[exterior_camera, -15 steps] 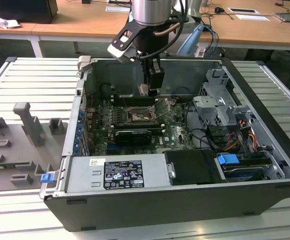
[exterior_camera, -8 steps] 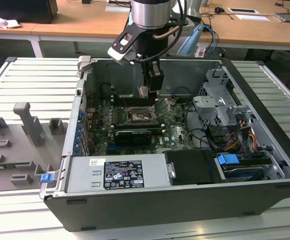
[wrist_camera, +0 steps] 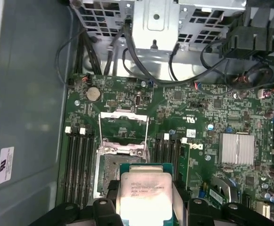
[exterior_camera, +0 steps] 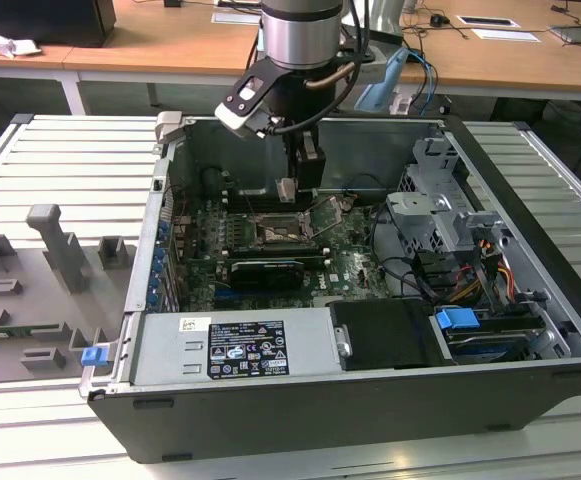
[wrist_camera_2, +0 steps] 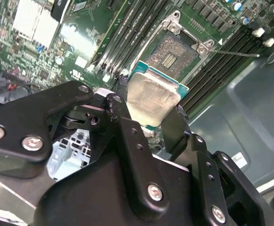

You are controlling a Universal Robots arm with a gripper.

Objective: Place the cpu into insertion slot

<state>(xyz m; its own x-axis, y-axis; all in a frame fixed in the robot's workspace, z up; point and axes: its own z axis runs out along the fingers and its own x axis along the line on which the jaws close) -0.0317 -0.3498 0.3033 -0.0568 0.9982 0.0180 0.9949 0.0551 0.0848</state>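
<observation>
The cpu (wrist_camera_2: 152,96), a thin square chip with a pale silver face and green edge, is clamped between my gripper's (wrist_camera_2: 148,112) black fingers (wrist_camera_2: 122,123). In the first wrist view the cpu (wrist_camera: 145,190) overlaps the near edge of the insertion slot (wrist_camera: 109,169), whose shiny metal frame (wrist_camera: 123,126) stands flipped open. The second wrist view shows the insertion slot (wrist_camera_2: 177,52) dark and bare beyond the chip. In the exterior view my gripper (exterior_camera: 288,192) hangs inside the open computer case, a little above and behind the insertion slot (exterior_camera: 275,236).
Long black memory slots (wrist_camera: 78,162) flank the socket on both sides. A black graphics card (exterior_camera: 262,270) lies in front of it. A drive cage with cables (exterior_camera: 440,215) fills the exterior view's right, a power supply (exterior_camera: 240,345) the front. Grey fixtures (exterior_camera: 45,270) sit outside the case.
</observation>
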